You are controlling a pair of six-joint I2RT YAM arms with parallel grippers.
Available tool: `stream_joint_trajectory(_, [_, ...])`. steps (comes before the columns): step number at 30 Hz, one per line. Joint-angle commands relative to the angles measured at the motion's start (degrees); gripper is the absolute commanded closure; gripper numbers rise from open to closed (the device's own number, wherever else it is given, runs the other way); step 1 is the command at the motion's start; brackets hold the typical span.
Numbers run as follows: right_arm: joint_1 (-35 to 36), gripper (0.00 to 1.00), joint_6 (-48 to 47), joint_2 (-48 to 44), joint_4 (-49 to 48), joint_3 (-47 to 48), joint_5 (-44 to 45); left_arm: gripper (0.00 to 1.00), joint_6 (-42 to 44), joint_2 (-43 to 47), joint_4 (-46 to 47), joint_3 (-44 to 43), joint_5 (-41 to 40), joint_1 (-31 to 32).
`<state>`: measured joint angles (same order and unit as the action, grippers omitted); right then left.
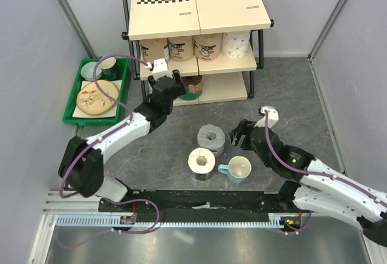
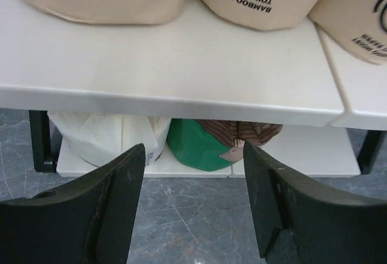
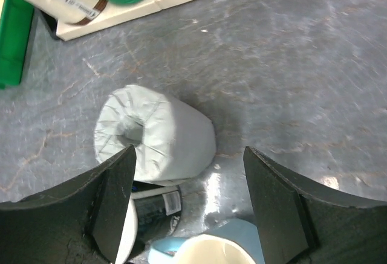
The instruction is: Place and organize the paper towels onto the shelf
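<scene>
I am counting eight paper towels (image 1: 207,46). Four are standing on the middle board of the shelf (image 1: 199,10): three tan rolls (image 1: 180,48) printed in black and one white patterned roll (image 1: 234,43). Two are sitting on the bottom board, a green-and-brown roll (image 1: 192,87) and a white wrapped roll (image 2: 100,137) beside it. Two are resting on the table (image 1: 284,95), a grey roll (image 1: 211,138) in crinkled wrap and a cream roll (image 1: 201,162) with a dark band, just beside each other.

One white mug (image 1: 239,169) with a light-blue handle is sitting next to the cream roll. One green tray (image 1: 71,102) of dishes is lying left of the shelf.

My left gripper (image 1: 172,81) is hovering before the shelf's lower tiers, its fingers spread wide and gripping nothing. My right gripper (image 1: 240,131) is hanging near the grey roll, fingers equally wide apart and bare.

The table is showing a grey, marbled top, and pale grey panels (image 1: 36,46) are enclosing it.
</scene>
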<state>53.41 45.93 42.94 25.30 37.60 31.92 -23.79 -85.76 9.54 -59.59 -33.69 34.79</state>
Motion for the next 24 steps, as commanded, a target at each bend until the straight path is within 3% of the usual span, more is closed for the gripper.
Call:
stream_joint_trajectory(1, [0.2,0.2,-6.1,6.8,-5.1,6.1,-4.6,0.28,-2.7,7.5,-0.4,4.4,1.7,-0.1])
stream_joint_trajectory(9, [0.1,0.19,-8.7,19.0,-5.3,11.6,-9.5,0.28,-5.4,20.1,-6.3,14.3,4.5,-0.1])
stream_joint_trajectory(17, [-0.1,0.19,-6.9,24.6,-4.3,13.2,-8.4,0.28,-5.4,34.8,-11.0,23.0,1.3,0.0])
stream_joint_trajectory(24, [-0.3,0.19,-6.4,30.5,-3.4,15.1,-7.7,0.28,-6.5,37.8,-12.6,26.1,0.8,-0.1])
